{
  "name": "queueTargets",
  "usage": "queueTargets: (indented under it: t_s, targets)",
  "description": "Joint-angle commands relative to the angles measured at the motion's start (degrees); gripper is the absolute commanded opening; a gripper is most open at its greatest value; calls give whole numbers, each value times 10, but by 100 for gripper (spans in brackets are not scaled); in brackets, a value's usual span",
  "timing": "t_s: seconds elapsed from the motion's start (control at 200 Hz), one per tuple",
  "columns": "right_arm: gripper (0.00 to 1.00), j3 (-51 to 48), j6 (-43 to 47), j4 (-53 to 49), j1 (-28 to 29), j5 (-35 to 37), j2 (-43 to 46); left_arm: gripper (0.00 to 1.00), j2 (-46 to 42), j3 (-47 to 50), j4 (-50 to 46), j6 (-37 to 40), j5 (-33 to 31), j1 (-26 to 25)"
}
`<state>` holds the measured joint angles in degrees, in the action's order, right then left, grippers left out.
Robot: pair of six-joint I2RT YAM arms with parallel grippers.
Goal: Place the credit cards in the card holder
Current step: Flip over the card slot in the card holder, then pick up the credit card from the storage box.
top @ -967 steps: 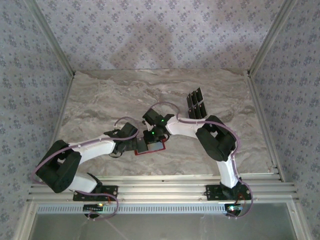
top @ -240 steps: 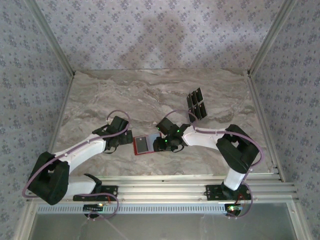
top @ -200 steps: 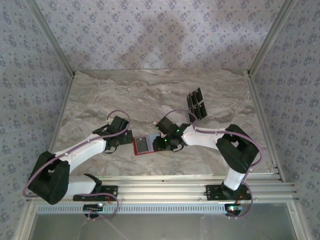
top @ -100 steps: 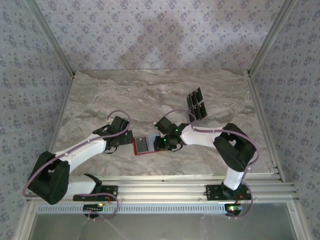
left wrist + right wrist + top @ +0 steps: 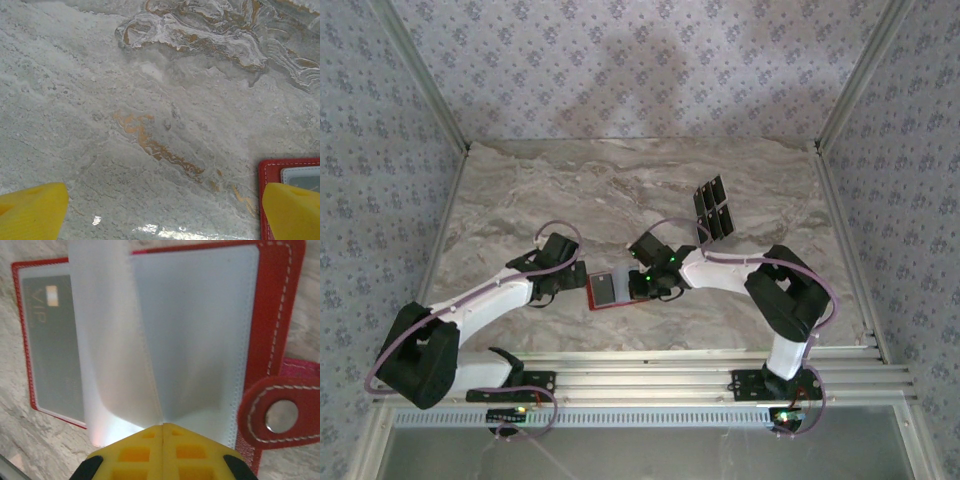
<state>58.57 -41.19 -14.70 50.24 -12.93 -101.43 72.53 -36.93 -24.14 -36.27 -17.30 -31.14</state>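
Note:
The red card holder (image 5: 607, 291) lies open on the marble table, between the two grippers. My right gripper (image 5: 163, 427) is shut on the near edge of a clear pocket leaf (image 5: 115, 340), which stands up from the holder (image 5: 280, 300). A grey-looking card (image 5: 52, 340) with a pale chip mark sits in the left pocket. The snap tab (image 5: 281, 416) lies flat on the right. My left gripper (image 5: 162, 215) is open above the table, its right finger (image 5: 292, 210) beside the holder's corner (image 5: 267, 170). Several black credit cards (image 5: 713, 208) lie in a bunch farther back on the right.
The marble table (image 5: 520, 200) is walled on three sides by patterned panels. An aluminium rail (image 5: 640, 375) runs along the near edge by the arm bases.
Since 4.8 s ago the left arm has drawn back left off the holder, which now lies open. Over the last second the right gripper crept slightly left over the holder.

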Motion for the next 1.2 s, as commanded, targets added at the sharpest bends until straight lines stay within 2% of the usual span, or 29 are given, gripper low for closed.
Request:
queueTargets:
  t_s: [0.0, 0.28, 0.415, 0.515, 0.655, 0.844, 0.934, 1.069, 1.194]
  targets:
    - [0, 30, -1, 5, -1, -13, -6, 100, 2, -3, 1, -6, -1, -3]
    - [0, 92, 8, -9, 20, -30, -41, 100, -5, -6, -2, -11, -11, -3]
    - [0, 138, 14, -15, 34, -61, -71, 100, -18, -6, -13, -24, -29, -3]
    - [20, 160, 20, -18, 45, -87, -82, 100, -32, -5, -21, -29, -39, -2]
    - [30, 159, 25, -23, 36, -90, -47, 100, -47, -6, -29, -30, -41, -3]
    - [37, 145, 47, -81, -11, -65, 37, 100, -48, -12, -25, -19, -20, -5]
    - [41, 143, 90, -126, -48, -38, 74, 100, -40, -16, -11, -10, -2, -12]
    - [45, 155, 139, -193, -123, 34, 108, 100, -10, -30, 4, -7, 2, -39]
    - [45, 185, 193, -252, -180, 108, 101, 100, 29, -42, 7, -10, -7, -66]
